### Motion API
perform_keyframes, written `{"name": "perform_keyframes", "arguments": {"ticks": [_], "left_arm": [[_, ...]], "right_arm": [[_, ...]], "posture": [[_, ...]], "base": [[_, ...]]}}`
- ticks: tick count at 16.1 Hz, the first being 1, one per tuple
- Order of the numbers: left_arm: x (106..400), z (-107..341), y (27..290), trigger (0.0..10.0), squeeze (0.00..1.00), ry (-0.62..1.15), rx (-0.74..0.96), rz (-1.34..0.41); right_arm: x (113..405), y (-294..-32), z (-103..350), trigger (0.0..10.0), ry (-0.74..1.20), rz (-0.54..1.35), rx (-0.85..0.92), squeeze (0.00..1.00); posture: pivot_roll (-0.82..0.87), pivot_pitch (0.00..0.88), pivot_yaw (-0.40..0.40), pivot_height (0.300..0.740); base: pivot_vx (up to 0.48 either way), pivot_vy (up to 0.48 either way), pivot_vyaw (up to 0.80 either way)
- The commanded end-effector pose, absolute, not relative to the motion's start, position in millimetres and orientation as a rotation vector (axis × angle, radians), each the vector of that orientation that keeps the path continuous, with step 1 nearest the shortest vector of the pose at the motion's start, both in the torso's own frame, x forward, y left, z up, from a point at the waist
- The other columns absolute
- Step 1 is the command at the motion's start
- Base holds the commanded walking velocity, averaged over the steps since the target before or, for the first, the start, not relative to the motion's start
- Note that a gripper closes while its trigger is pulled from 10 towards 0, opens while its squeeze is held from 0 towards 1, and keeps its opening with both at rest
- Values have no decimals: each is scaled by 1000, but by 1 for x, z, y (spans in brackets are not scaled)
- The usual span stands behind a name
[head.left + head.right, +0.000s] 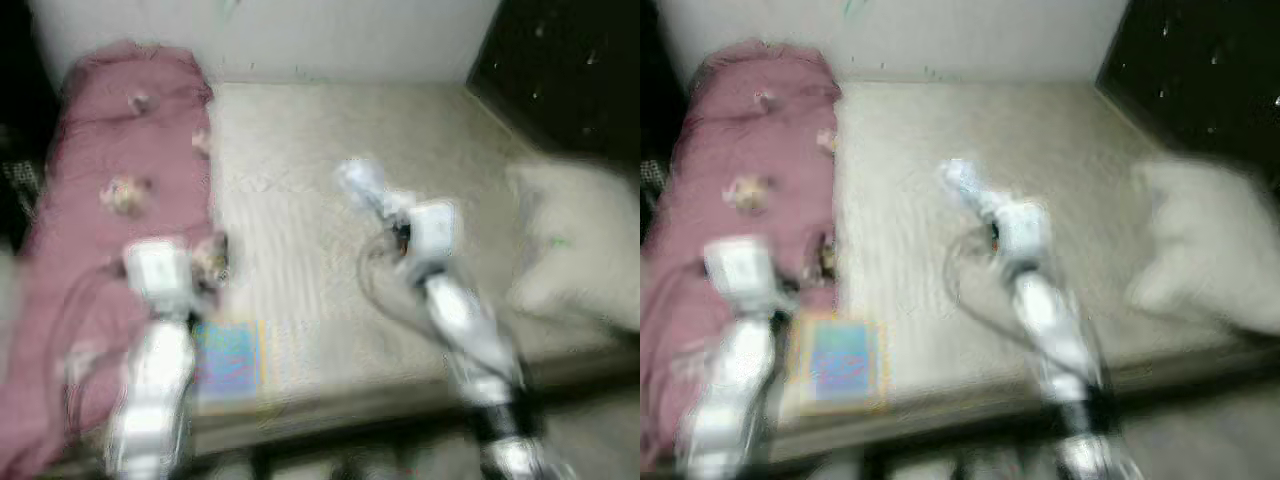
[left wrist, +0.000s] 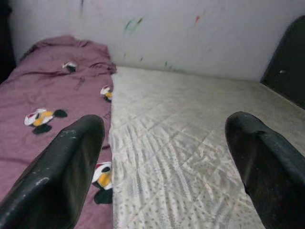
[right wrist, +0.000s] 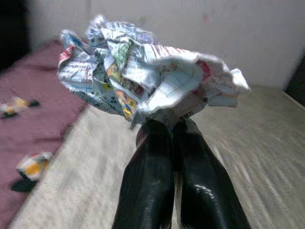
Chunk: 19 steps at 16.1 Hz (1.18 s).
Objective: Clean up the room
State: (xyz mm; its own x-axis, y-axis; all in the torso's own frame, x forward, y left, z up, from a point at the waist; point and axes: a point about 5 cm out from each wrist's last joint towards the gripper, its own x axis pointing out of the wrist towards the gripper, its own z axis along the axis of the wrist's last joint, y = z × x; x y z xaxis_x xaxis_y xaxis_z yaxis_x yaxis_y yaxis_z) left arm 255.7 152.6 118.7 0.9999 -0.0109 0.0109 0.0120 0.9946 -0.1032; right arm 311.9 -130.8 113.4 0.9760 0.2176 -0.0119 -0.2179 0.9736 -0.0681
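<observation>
Crumpled newspaper [image 3: 143, 71] sits pinched between the pressed-together black fingers [image 3: 147, 181] of the right gripper [image 3: 171, 125], bunched at their tips near the centre of the right wrist frame. The wad spreads wider than it is tall, its long axis running across the frame, with one torn flap pointing toward the right edge. In the blurred head views the same wad shows as a pale lump [image 1: 360, 185] just above the middle of the frame, held over the mattress [image 1: 300, 160] ahead of the right arm. The left gripper [image 2: 162, 143] is held high with its two fingers [image 2: 71, 162] spread wide apart and nothing between them, above the line where the pink blanket [image 2: 43, 95] meets the mattress. The blanket, printed with small cartoon figures, covers the left side of the head views. A white pillow [image 1: 575, 240] lies at the right edge, and a colourful book [image 1: 840, 365] rests near the lower left, beside the blanket. A white wall [image 2: 190, 33] with faint coloured marks fills the top of the frame.
</observation>
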Motion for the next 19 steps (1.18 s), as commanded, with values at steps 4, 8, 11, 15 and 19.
{"name": "perform_keyframes", "arguments": {"ticks": [4, 8, 11, 15, 19], "left_arm": [[259, 121, 158, 10000, 0, -20, -92, 0], [259, 119, 158, 10000, 0, -14, -102, 8], [259, 119, 157, 10000, 0, -18, -102, 8], [259, 119, 157, 10000, 0, -16, -107, 8], [260, 120, 159, 10000, 0, -25, -101, 7]], "right_arm": [[319, -116, 126, 10000, -51, 240, -52, 0], [318, -117, 124, 10000, -52, 252, -63, 0], [318, -118, 121, 10000, -42, 247, -63, 0], [318, -118, 121, 10000, -46, 246, -55, 0], [318, -113, 125, 10000, -71, 263, -69, 0]], "posture": [[-6, 0, -59, 740], [-5, 0, -68, 740], [-3, 0, -78, 740], [-4, 0, -75, 740], [-12, 0, -59, 740]], "base": [[0, 117, 800], [0, 480, 400], [0, 480, 0], [0, 480, 0], [0, 480, 0]]}}
